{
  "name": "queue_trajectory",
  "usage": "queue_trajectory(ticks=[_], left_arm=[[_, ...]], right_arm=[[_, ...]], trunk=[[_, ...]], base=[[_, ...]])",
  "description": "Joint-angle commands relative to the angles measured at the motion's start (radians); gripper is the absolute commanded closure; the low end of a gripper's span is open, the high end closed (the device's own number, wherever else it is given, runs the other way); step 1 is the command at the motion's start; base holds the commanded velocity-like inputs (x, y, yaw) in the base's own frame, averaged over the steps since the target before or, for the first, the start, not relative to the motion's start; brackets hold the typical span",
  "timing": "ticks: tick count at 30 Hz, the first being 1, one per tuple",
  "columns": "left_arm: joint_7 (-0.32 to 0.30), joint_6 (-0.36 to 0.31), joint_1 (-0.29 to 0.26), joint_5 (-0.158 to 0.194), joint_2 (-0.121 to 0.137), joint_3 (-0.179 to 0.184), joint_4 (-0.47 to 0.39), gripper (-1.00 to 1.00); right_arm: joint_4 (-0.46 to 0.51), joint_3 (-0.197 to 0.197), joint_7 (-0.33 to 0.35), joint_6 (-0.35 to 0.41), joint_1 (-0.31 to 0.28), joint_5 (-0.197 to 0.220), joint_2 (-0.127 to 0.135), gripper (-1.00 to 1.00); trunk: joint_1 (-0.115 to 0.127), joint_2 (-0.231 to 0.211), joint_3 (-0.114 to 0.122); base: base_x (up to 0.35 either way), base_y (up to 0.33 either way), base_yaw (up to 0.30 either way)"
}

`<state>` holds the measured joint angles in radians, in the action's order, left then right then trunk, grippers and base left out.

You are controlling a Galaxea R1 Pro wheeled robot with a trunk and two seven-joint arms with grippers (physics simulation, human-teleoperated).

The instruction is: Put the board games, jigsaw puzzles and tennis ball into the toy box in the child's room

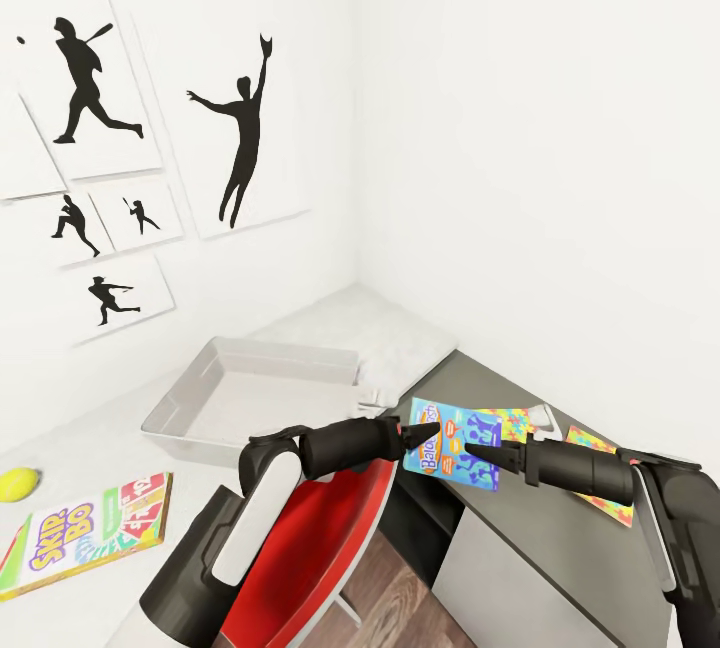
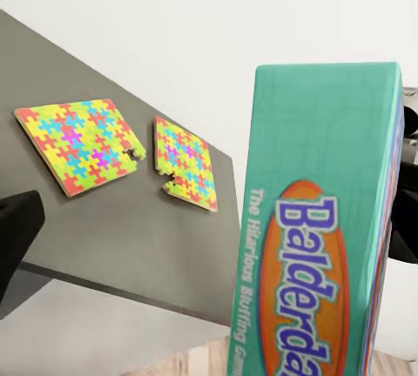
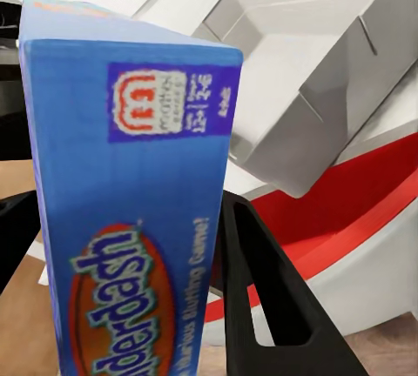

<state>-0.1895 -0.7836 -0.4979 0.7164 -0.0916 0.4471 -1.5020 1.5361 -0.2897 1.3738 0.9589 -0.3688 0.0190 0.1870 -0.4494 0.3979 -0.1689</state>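
Observation:
A small blue board game point(image 1: 452, 444), titled Balderdash, hangs upright over the gap between desk and dark cabinet. My right gripper point(image 1: 478, 453) is shut on it; in the right wrist view the box point(image 3: 131, 219) sits between its fingers point(image 3: 261, 298). My left gripper point(image 1: 415, 433) stands open at the box's other side, one finger point(image 2: 17, 241) well apart from the box point(image 2: 318, 237). The empty grey toy box point(image 1: 250, 398) rests on the pale table point(image 1: 390, 328). A Skip-Bo board game point(image 1: 85, 533) and the tennis ball point(image 1: 18, 484) lie on the table's near-left part. Two jigsaw puzzles point(image 2: 78, 141) point(image 2: 185, 163) lie on the dark cabinet top point(image 1: 540, 528).
A red chair point(image 1: 320, 548) stands to the left of the held box, under my left arm, between desk and cabinet. White walls close the corner, with black baseball silhouettes point(image 1: 90, 88) on the left one. Wood floor point(image 1: 400, 588) shows beneath.

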Motion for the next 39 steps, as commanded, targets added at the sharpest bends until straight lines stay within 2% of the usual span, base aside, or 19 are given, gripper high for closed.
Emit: queue_trajectory(ticks=[1,22,26,29,30,33,34,38,39], left_arm=[[-0.002,-0.003,-0.001,-0.015,0.0,-0.001,0.0,-1.0],[0.0,-0.003,-0.001,-0.016,0.0,-0.001,0.0,-1.0],[-0.004,-0.004,0.004,-0.015,0.007,-0.006,-0.006,-1.0],[-0.026,-0.004,0.031,-0.01,0.035,-0.028,-0.038,-1.0],[-0.026,-0.004,0.031,-0.01,0.035,-0.028,-0.038,-1.0],[-0.058,-0.001,0.079,-0.007,0.075,-0.072,-0.07,-1.0],[-0.058,-0.001,0.079,-0.007,0.075,-0.072,-0.07,-1.0],[-0.091,0.005,0.117,-0.006,0.106,-0.154,-0.089,-1.0],[-0.091,0.005,0.117,-0.006,0.106,-0.154,-0.089,-1.0]], right_arm=[[0.001,0.0,0.005,0.02,-0.001,0.013,0.0,1.0],[0.001,-0.003,0.005,0.019,0.0,0.014,-0.001,1.0],[0.001,-0.009,0.004,0.016,0.0,0.014,-0.003,1.0],[0.0,-0.021,0.002,0.012,0.0,0.013,-0.004,1.0],[0.0,-0.021,0.002,0.012,0.0,0.013,-0.004,1.0],[0.0,-0.047,0.001,0.009,-0.001,0.012,-0.002,1.0],[0.0,-0.047,0.001,0.009,-0.001,0.012,-0.002,1.0],[0.0,-0.101,0.001,0.008,-0.001,0.012,0.002,1.0],[0.0,-0.101,0.001,0.008,-0.001,0.012,0.002,1.0]], trunk=[[-0.001,0.002,-0.002],[-0.001,0.002,-0.002],[-0.001,0.002,-0.002],[-0.001,0.002,-0.002],[-0.001,0.002,-0.002],[-0.001,0.002,-0.002],[-0.001,0.002,-0.002],[-0.001,0.002,-0.002],[-0.001,0.002,-0.002]], base=[[0.0,0.0,0.0],[0.0,0.0,0.0],[0.0,0.0,0.0],[0.0,0.0,0.0],[0.0,0.0,0.0],[0.0,0.0,0.0],[0.0,0.0,0.0],[0.0,0.0,0.0],[0.0,0.0,0.0]])
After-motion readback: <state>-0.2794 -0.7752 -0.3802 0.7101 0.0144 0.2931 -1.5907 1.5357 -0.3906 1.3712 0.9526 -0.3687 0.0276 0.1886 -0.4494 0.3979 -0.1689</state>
